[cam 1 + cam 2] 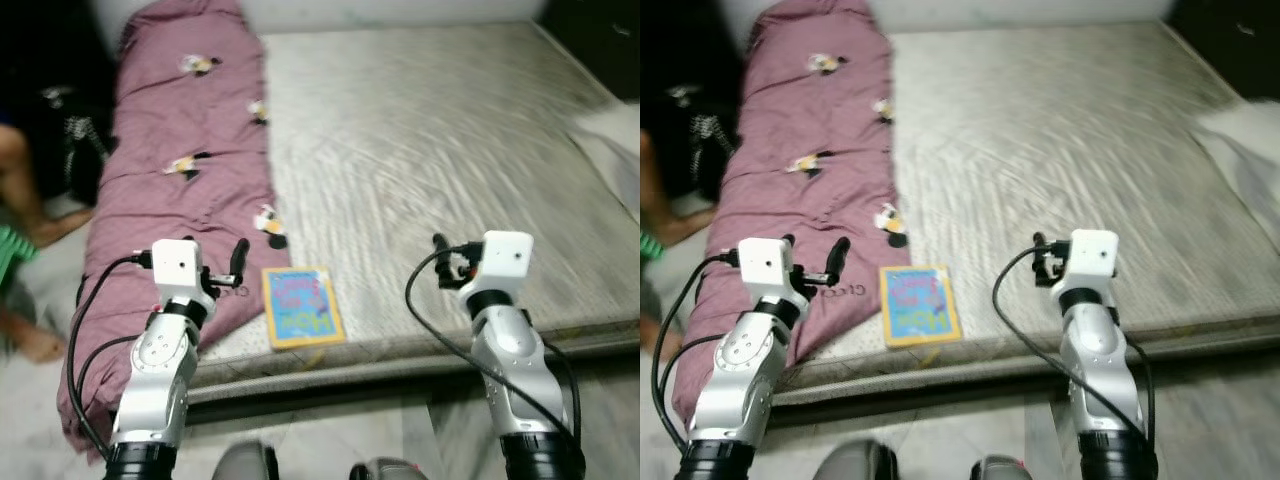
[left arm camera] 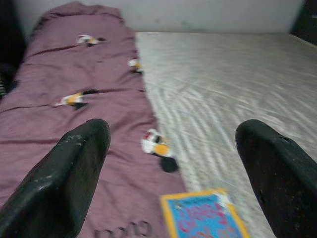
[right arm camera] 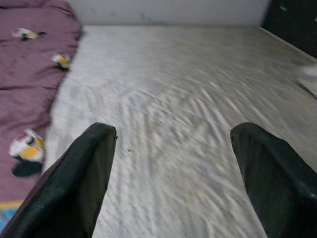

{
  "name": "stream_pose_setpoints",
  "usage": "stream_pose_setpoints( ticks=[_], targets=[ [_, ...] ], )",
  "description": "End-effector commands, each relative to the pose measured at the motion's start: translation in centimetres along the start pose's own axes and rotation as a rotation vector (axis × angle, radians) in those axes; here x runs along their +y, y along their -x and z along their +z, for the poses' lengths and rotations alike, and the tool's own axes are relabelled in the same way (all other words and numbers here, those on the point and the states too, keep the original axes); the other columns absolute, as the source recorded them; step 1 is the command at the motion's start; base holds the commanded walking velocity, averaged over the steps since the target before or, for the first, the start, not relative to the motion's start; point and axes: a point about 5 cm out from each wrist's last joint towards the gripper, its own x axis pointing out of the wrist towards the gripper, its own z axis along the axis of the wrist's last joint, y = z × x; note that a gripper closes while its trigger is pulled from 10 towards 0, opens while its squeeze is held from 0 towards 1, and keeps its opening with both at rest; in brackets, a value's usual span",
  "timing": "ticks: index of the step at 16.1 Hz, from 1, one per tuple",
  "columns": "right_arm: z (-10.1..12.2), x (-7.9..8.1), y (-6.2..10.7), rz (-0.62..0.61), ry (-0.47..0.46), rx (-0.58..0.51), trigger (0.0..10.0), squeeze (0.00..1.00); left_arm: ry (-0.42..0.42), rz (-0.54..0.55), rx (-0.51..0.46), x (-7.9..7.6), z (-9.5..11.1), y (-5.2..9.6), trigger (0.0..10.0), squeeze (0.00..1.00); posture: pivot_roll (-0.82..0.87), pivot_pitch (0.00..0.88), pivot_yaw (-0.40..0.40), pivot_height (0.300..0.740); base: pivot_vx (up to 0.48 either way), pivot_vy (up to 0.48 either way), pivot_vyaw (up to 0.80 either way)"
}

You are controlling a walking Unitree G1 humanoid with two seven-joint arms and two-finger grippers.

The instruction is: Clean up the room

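Barely begun, by the look of it. Still lying on the bed (image 1: 450, 150): a picture book (image 1: 302, 306) with a yellow border and blue cover, flat at the near edge, just right of the mauve quilt (image 1: 180, 150). Quilt itself strewn down the left side of the bed, rumpled, its near end spilling over the edge towards the floor (image 1: 330, 440). Something pale at the far right edge, too blurred to name. Nothing gathered or held yet; book and quilt both probably left to deal with.

Both arms raised in front, forearms angled up and forward over the near edge of the bed. Left end effector (image 1: 238, 262) above the near end of the quilt, just left of the book, fingers spread wide and empty; book's corner between them in the left wrist view. Right end effector (image 1: 440, 250) over bare sheet, well right of the book, likewise spread wide, gripping nothing.

A person's leg (image 1: 20, 190) at the far left, beside the bed.
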Motion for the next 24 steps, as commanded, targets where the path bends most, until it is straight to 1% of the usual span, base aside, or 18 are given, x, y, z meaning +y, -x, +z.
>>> stream_pose_setpoints(
  ticks=[1, 5, 6, 7, 9, 11, 13, 15, 20, 21, 22, 24],
  targets=[
    [0.07, 0.64, 0.01, 0.022, -0.006, -0.003, 10.0, 0.0, -0.015, 0.014, -0.003, 0.55, 0.15, 0.18, 10.0, 0.0, -0.01, 0.103, 0.002, 0.74, 0.375, 0.0, 0.0],
    [0.03, 0.55, -0.01, 0.021, -0.003, -0.002, 10.0, 0.0, -0.026, 0.047, 0.018, 0.59, -0.18, 0.2, 10.0, 0.0, -0.01, 0.101, 0.002, 0.74, 0.062, 0.0, 0.0],
    [0.01, 0.52, -0.02, 0.021, -0.003, -0.002, 10.0, 0.0, 0.001, 0.031, 0.01, 0.46, -0.13, 0.2, 10.0, 0.0, -0.01, 0.101, 0.002, 0.74, 0.0, 0.0, 0.0],
    [-0.03, 0.53, -0.01, 0.02, -0.003, 0.0, 10.0, 0.0, -0.001, 0.04, 0.013, 0.55, -0.14, 0.19, 10.0, 0.0, -0.01, 0.101, 0.002, 0.74, 0.0, 0.0, 0.0],
    [-0.03, 0.58, -0.07, 0.022, -0.004, 0.002, 10.0, 0.0, -0.003, 0.068, 0.032, 0.73, -0.25, -0.04, 10.0, 0.0, -0.01, 0.119, 0.003, 0.74, 0.0, 0.0, -0.69],
    [-0.01, 0.53, -0.1, 0.019, -0.006, 0.001, 10.0, 0.0, 0.005, 0.067, 0.031, 0.73, -0.17, -0.12, 10.0, 0.0, -0.01, 0.115, 0.002, 0.74, 0.0, 0.48, -0.63],
    [-0.07, 0.55, -0.08, 0.019, -0.007, 0.002, 10.0, 0.0, -0.004, 0.073, 0.033, 0.85, -0.26, -0.04, 10.0, 0.0, -0.01, 0.118, 0.002, 0.74, 0.0, 0.48, 0.0],
    [-0.12, 0.62, -0.02, 0.021, -0.006, 0.004, 10.0, 0.0, -0.009, 0.073, 0.029, 0.86, -0.23, 0.03, 10.0, 0.0, -0.01, 0.118, 0.002, 0.74, 0.0, 0.48, 0.0],
    [-0.09, 0.51, -0.04, 0.015, -0.002, 0.003, 10.0, 0.0, -0.028, 0.075, 0.011, 0.89, -0.07, -0.04, 10.0, 0.0, -0.01, 0.12, 0.004, 0.74, 0.0, 0.0, 0.0],
    [-0.09, 0.5, -0.06, 0.014, -0.002, 0.003, 10.0, 0.0, -0.051, 0.072, -0.017, 1.01, 0.18, -0.03, 10.0, 0.0, -0.01, 0.121, 0.005, 0.74, 0.0, 0.0, 0.0],
    [-0.08, 0.52, -0.08, 0.014, -0.003, 0.003, 10.0, 0.0, -0.064, 0.085, -0.021, 1.17, 0.25, -0.02, 10.0, 0.0, -0.01, 0.122, 0.003, 0.74, 0.0, 0.0, 0.0],
    [0.04, 0.54, -0.13, 0.015, -0.003, 0.0, 10.0, 0.0, -0.054, 0.099, -0.03, 1.44, 0.47, 0.0, 10.0, 0.0, -0.01, 0.133, 0.0, 0.74, 0.0, 0.0, 0.0]
  ],
)
